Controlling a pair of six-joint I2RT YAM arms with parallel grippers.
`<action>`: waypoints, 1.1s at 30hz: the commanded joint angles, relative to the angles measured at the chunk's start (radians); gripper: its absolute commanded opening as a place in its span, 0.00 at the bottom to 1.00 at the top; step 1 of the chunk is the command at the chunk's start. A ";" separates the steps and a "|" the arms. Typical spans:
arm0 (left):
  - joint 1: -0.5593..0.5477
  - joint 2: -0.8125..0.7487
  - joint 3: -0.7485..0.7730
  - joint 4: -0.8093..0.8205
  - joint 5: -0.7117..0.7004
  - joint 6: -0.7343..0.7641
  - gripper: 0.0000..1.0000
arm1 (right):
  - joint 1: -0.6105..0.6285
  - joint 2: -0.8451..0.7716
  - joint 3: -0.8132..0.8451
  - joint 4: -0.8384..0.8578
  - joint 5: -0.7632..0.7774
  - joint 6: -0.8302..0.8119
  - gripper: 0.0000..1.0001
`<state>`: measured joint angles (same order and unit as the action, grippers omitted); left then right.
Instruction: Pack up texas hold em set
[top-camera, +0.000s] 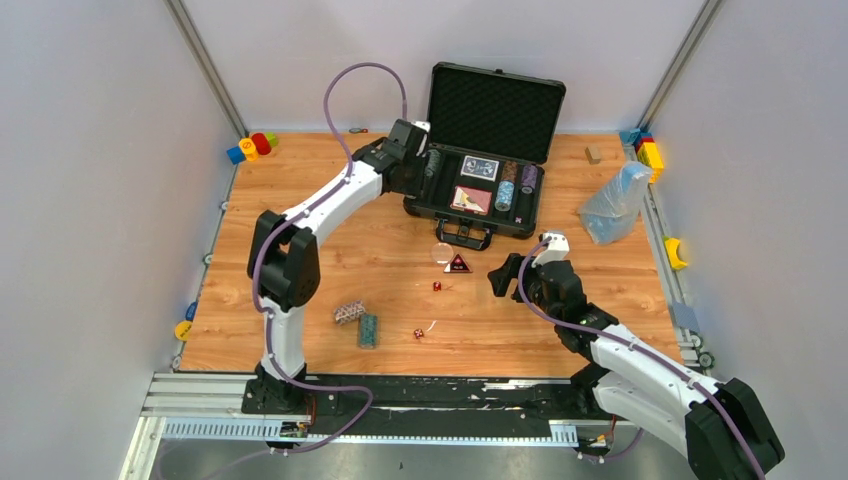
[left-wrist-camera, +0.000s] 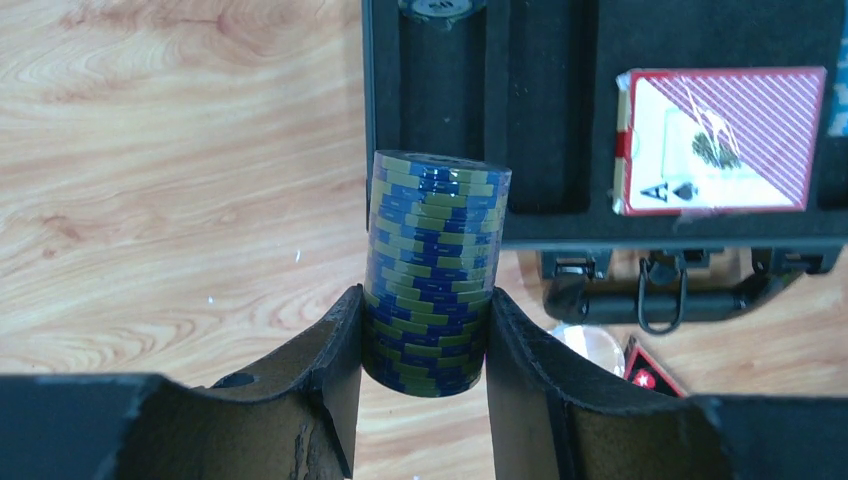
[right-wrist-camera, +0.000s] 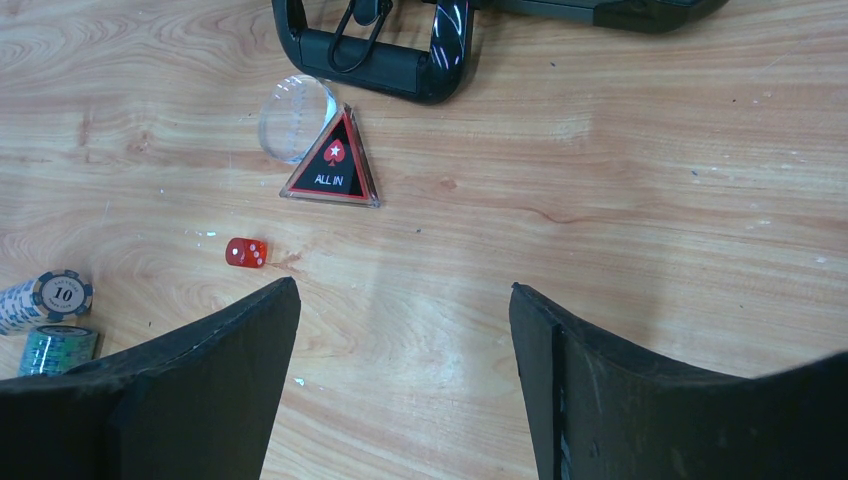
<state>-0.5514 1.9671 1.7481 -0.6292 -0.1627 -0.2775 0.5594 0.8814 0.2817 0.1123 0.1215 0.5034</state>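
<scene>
The black case (top-camera: 495, 105) lies open at the back, with card decks (top-camera: 471, 199) and chip rolls (top-camera: 505, 190) in its foam. My left gripper (top-camera: 420, 165) is at the case's left end, shut on a blue-and-olive chip roll (left-wrist-camera: 432, 280) held over the case's front left corner (left-wrist-camera: 560, 230). My right gripper (top-camera: 505, 275) is open and empty above bare wood (right-wrist-camera: 405, 300). The triangular button (right-wrist-camera: 333, 165), a clear disc (right-wrist-camera: 292, 115) and a red die (right-wrist-camera: 245, 252) lie ahead of it. Two chip rolls (top-camera: 349, 312) and a second die (top-camera: 417, 333) lie near the front.
The case handle (right-wrist-camera: 370, 60) sticks out toward me. A clear plastic bag (top-camera: 615, 200) lies right of the case. Toy blocks sit at the back left (top-camera: 252, 146) and back right (top-camera: 648, 150) corners. A small wooden block (top-camera: 593, 153) is near the bag.
</scene>
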 joint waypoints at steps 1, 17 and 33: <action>0.023 0.090 0.125 -0.024 0.034 0.024 0.19 | 0.001 0.001 0.040 0.027 0.014 0.001 0.78; 0.084 0.388 0.415 -0.001 0.187 -0.012 0.19 | 0.000 0.002 0.041 0.024 0.026 -0.003 0.78; 0.100 0.496 0.521 0.038 0.324 -0.061 0.22 | 0.000 0.016 0.048 0.020 0.030 -0.003 0.79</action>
<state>-0.4408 2.4104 2.2250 -0.7017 0.0772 -0.3016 0.5594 0.8906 0.2836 0.1097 0.1341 0.5034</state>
